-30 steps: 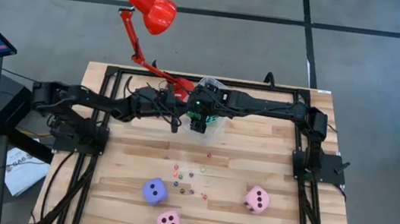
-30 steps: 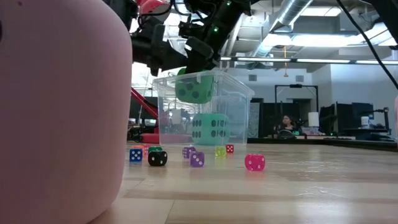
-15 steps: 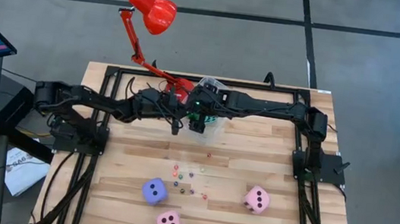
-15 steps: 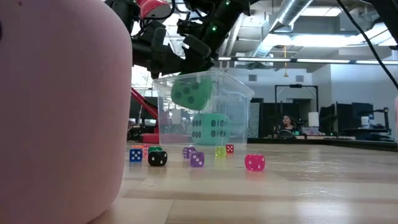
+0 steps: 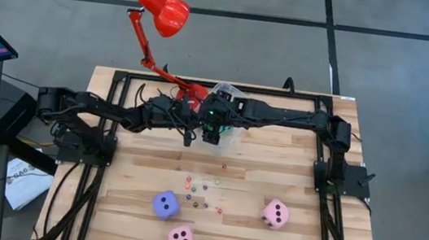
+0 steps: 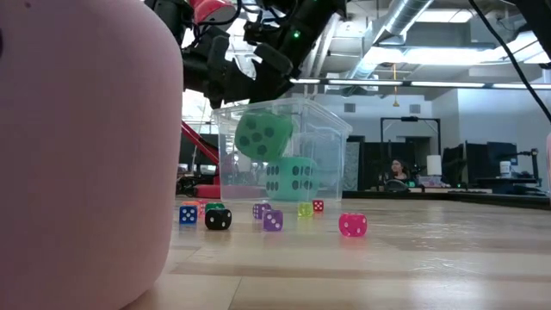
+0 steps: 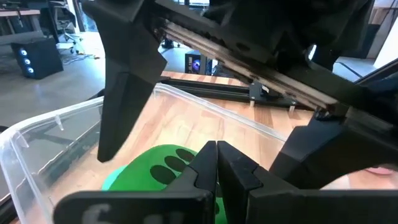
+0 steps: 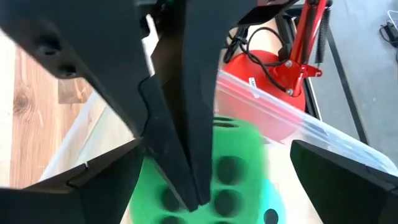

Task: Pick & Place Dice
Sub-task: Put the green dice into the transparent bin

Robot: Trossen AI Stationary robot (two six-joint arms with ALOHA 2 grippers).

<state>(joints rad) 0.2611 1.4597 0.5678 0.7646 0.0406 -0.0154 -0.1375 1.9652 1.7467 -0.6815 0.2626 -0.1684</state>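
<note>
As my open right hand [image 6: 274, 62] hangs over the tub [image 6: 331, 129], the green die [image 6: 263, 136] drops in; next, a pink die [image 5: 274, 213].

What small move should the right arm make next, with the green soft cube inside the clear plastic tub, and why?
Probably lift the open right gripper straight up, clear of the clear plastic tub. The green soft cube lies tilted inside, on the cyan soft cube and free of the fingers. The shut left gripper crowds the rim, and a pink soft cube waits on the table.
</note>
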